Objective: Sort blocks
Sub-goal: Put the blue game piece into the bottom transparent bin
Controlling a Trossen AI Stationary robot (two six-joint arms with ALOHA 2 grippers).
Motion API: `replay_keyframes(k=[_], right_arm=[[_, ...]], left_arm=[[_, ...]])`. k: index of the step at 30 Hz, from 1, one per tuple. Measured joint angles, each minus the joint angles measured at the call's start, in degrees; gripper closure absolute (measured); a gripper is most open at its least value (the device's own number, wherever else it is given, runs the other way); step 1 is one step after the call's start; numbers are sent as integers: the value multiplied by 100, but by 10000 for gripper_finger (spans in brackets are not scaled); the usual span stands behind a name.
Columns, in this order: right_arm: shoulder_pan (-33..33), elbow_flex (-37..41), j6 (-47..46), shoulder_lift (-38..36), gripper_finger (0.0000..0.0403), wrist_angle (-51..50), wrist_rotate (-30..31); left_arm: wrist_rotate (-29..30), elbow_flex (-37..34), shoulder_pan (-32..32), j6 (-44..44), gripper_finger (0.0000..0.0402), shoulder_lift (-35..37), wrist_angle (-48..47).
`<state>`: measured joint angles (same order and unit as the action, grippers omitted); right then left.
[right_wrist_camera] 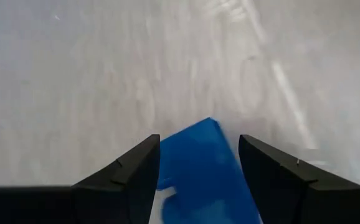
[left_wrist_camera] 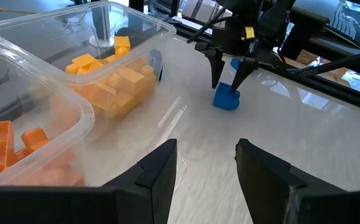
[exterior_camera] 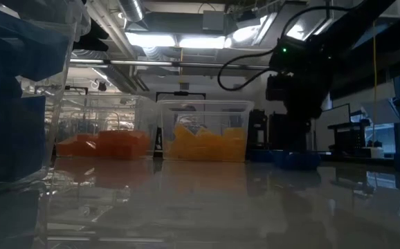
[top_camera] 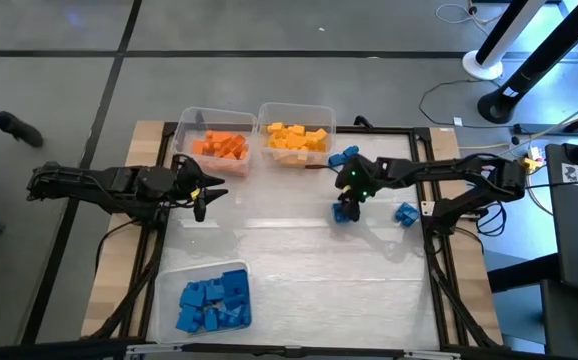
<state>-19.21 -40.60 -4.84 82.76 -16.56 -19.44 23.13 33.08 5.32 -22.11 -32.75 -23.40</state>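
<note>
A blue block (top_camera: 346, 211) (left_wrist_camera: 227, 99) (right_wrist_camera: 198, 163) rests on the white table top right of centre. My right gripper (top_camera: 349, 200) (left_wrist_camera: 228, 76) (right_wrist_camera: 198, 171) points down over it, open, with one finger on each side of the block. Two more blue blocks lie loose: one (top_camera: 344, 157) beside the yellow bin, one (top_camera: 405, 213) toward the right edge. My left gripper (top_camera: 201, 192) (left_wrist_camera: 206, 163) is open and holds nothing, in front of the orange bin. Orange blocks (top_camera: 221, 146), yellow blocks (top_camera: 297, 138) and blue blocks (top_camera: 214, 300) fill three bins. My right gripper comes at the blue block (right_wrist_camera: 195, 155) from above, pointing down, a finger on either side of it. The block sits flat on the table. Whether the fingers (right_wrist_camera: 139, 168) touch its sides, I cannot tell.
Two clear bins stand side by side at the far edge, the orange one (top_camera: 187, 125) and the yellow one (top_camera: 324, 112). The clear bin of blue blocks (top_camera: 169, 280) sits at the near left. Bare table top lies between the arms.
</note>
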Motion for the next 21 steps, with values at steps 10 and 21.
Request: replay_keyframes(k=[10,21], right_arm=[[51,-11,1460,-2,185,-159,238],[54,-22,2185,-22,184,-863,739]], left_arm=[[-1,0,-1,0,251,0,1],[-2,1,0,109,251,0,1]])
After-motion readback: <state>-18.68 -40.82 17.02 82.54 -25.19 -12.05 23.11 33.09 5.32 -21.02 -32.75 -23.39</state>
